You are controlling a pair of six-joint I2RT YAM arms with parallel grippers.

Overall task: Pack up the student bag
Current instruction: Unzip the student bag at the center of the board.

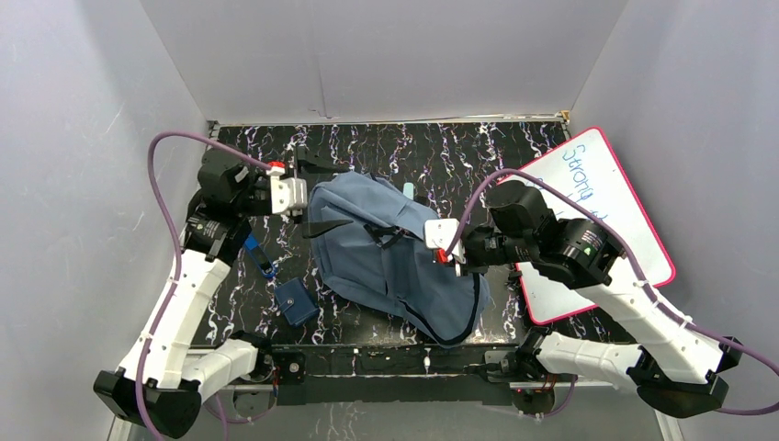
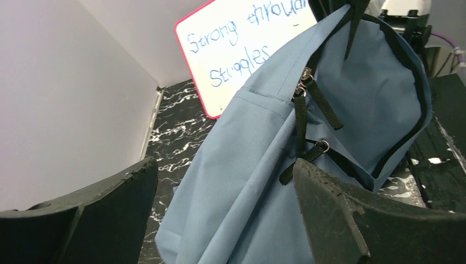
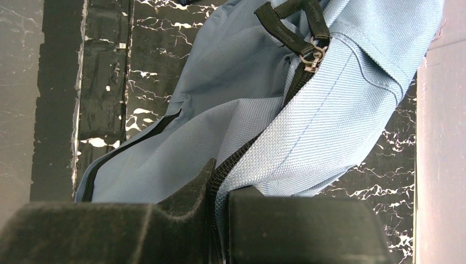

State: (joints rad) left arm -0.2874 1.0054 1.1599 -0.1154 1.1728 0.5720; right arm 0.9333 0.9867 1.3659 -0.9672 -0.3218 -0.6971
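The bag [image 1: 395,266] is held up over the tabletop [image 1: 514,147], its zipper edge pinched by the right fingers [image 3: 297,231]. The left fingers [image 2: 104,214] are held wide at its left edge. A whiteboard [image 1: 597,211] is propped at the right, and a pouch [image 1: 296,303] lies near-left.

From high behind the near edge, we look down on the whole marbled table [image 1: 395,147]. From the left wrist we look closely across the student bag [image 2: 236,181] toward the whiteboard [image 2: 231,49]. From the right wrist we look along its fabric, very near. All views share the bag.
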